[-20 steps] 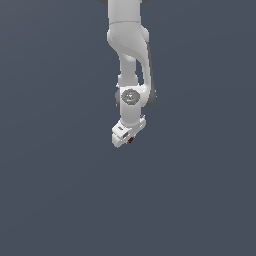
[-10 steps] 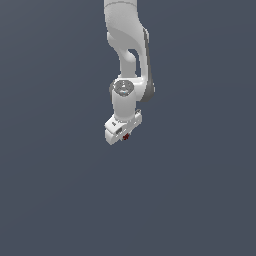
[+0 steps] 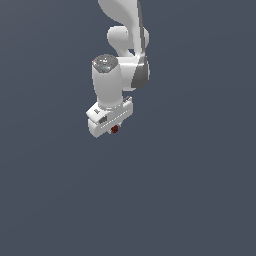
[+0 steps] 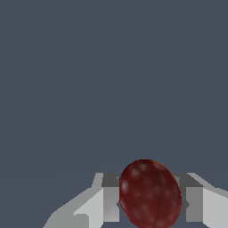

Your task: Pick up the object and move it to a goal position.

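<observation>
A: Starting close in, what does the wrist view show?

B: The object (image 4: 150,194), a dark red rounded lump, sits between the two pale fingers (image 4: 106,202), which press against its sides. The jaws are closed on it. Behind it there is only flat grey-blue; no counter and no goal marker can be made out.

A: And from farther off?

B: In the exterior view the gripper (image 3: 113,126) hangs under the arm (image 3: 122,60), with the object (image 3: 115,129) as a small red dot at its lower edge.

A: What has changed over the last second?

B: The wrist has turned. A second ago the hand faced more squarely toward the camera; now the round joint cap sits on top and the hand points down and slightly toward the exterior view's right. The whole hand has also drifted a little toward the view's left, while the red lump has stayed in the jaws throughout.

A: What does that mean for the task?

B: The pick looks done and the carry appears under way. How near the goal is cannot be judged, since nothing marks it. The main risk is such a small round lump slipping while the wrist rotates.
</observation>
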You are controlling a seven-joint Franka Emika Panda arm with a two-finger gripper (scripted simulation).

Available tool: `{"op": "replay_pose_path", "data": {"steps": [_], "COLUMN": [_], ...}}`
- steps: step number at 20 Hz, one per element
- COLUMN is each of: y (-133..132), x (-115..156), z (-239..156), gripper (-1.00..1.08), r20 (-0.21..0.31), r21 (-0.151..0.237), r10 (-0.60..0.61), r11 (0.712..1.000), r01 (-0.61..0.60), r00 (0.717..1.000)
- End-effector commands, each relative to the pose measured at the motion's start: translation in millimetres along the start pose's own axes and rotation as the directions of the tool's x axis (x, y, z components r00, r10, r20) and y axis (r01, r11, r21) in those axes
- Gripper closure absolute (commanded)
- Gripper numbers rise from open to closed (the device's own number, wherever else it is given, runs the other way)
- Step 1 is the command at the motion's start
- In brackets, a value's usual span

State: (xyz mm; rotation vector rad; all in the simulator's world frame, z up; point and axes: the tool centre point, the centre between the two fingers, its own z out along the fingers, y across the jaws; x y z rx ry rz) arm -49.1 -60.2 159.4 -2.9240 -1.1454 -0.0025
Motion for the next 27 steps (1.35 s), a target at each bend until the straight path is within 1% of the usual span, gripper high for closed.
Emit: {"op": "replay_pose_path", "data": {"steps": [1, 8, 14, 20, 27], "y": [13, 51, 75, 89, 94], "x": [-4, -13, -17, -19, -19], "z": [-25, -91, -130, -153, -159], "gripper": [1.08, 1.08, 1.08, 1.08, 1.08], "r20": [0.000, 0.000, 0.001, 0.002, 0.002], "r21": [0.001, 0.001, 0.000, 0.000, 0.000], "r10": [-0.001, -0.001, 0.000, 0.001, 0.001], "r11": [1.000, 1.000, 1.000, 1.000, 1.000], "r01": [0.001, 0.001, 0.000, -0.001, -0.001], "r00": [1.000, 1.000, 1.000, 1.000, 1.000]}}
